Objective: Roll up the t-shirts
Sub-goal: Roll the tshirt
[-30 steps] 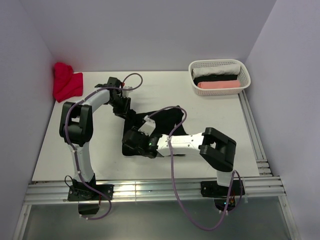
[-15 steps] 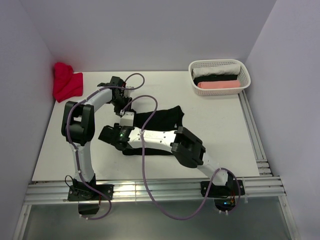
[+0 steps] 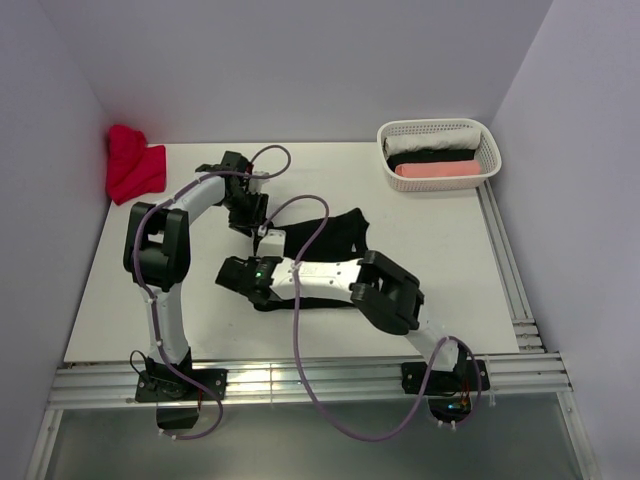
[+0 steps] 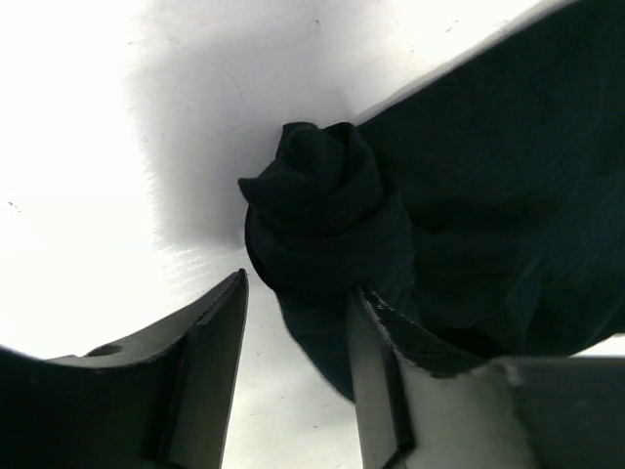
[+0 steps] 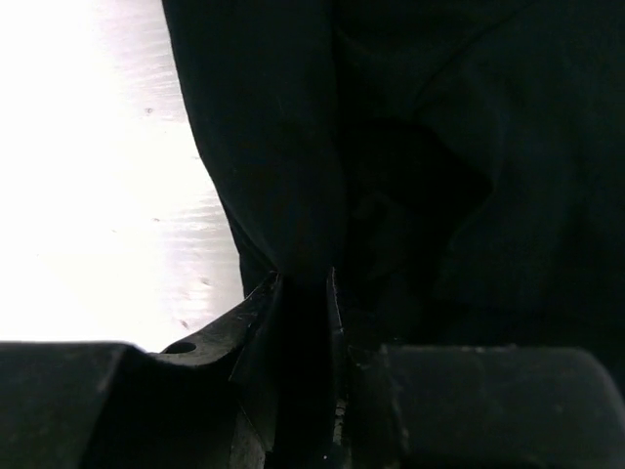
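While the black t-shirt (image 3: 335,232) lies spread across the middle of the table (image 3: 430,260), its far-left end is seen bunched into a tight twisted knot (image 4: 317,210). The left gripper (image 4: 298,293) is held just beside that knot with jaws apart; cloth touches one finger (image 4: 381,332), but nothing is clamped. The right gripper (image 5: 301,283) is pinched narrowly on a fold at the shirt's near-left edge. A red cloth (image 3: 133,162) is piled in the far-left corner. Rolled cloths (image 3: 435,158), white, black and pink, are packed in the white basket (image 3: 436,124) at far right.
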`<state>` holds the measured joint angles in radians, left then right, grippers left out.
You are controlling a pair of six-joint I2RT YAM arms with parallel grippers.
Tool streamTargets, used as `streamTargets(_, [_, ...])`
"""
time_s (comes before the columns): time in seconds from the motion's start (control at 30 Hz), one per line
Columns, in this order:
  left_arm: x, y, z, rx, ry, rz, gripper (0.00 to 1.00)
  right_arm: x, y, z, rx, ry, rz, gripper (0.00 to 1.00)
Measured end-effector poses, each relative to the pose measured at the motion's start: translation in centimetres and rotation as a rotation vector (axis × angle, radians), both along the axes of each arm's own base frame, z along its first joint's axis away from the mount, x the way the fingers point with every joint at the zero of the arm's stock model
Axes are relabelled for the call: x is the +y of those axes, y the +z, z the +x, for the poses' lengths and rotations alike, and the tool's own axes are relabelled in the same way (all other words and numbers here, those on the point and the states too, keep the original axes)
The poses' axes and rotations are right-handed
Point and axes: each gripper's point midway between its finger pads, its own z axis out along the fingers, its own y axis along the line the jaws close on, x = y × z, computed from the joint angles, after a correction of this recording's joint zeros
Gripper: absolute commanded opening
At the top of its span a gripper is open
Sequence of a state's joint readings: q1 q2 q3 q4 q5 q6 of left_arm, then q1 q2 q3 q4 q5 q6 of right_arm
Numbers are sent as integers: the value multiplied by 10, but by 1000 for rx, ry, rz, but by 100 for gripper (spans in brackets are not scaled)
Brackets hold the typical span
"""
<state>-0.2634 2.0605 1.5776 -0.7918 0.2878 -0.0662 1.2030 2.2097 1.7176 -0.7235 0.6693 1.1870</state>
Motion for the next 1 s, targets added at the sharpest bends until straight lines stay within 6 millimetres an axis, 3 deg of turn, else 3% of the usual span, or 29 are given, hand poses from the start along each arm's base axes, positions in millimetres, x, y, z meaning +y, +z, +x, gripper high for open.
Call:
streamTargets(0.2, [-4, 3, -1, -3, -28, -22, 65, -27, -1, -5, 0, -8, 109, 25])
streamTargets(0.47, [-10, 14, -1, 13, -43, -176, 68, -38, -6, -6, 28, 0, 462, 20])
streamTargets(0.73, [4, 36, -3, 3, -34, -436, 68, -21, -7, 1, 54, 20, 839, 20])
streamTargets(1.0, [-3, 18, -24, 67, -41, -553, 58, 9, -7, -1, 98, 71, 1150, 20])
